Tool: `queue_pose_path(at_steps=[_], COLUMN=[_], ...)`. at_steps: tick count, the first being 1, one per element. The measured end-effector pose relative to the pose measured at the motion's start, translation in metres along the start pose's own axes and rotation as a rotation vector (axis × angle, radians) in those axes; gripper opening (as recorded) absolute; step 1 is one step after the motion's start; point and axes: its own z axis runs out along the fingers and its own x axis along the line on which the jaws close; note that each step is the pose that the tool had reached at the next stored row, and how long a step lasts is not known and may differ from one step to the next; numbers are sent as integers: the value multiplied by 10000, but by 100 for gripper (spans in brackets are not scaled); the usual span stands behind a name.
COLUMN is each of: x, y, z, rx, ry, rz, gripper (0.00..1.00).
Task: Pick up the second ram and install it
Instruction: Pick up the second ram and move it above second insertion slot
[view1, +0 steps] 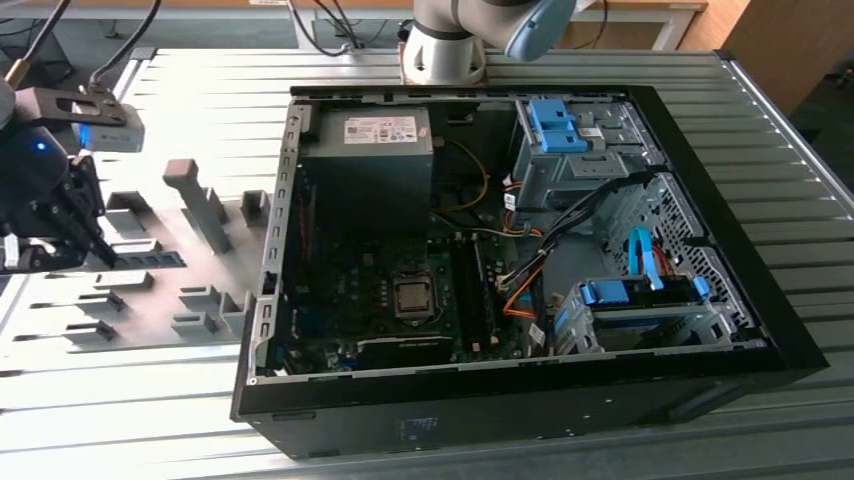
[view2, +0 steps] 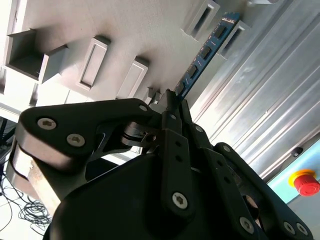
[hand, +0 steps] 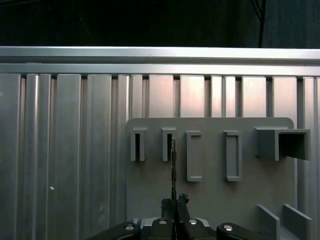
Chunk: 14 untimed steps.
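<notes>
The second ram, a long thin flat circuit-board stick, is blue-green with a row of black chips. The jointed metal gripper is matt black with silver screw heads. The slotted plastic holder plate is plain light grey; the ribbed aluminium table is silver, striped by parallel grooves. In the exterior view the open computer case is black, its chunky plastic drive-bay clips bright blue, its cable bundle mostly black with a few orange wires. The mushroom-shaped push button is red on yellow
</notes>
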Motion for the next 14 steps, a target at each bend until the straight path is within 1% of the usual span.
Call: queue_pose_path(at_steps=[5,14], x=[-1,-1], y=[1,2], z=[-93,-288], rx=[0,-1], ry=[0,0], rz=[0,0], gripper=[14,14])
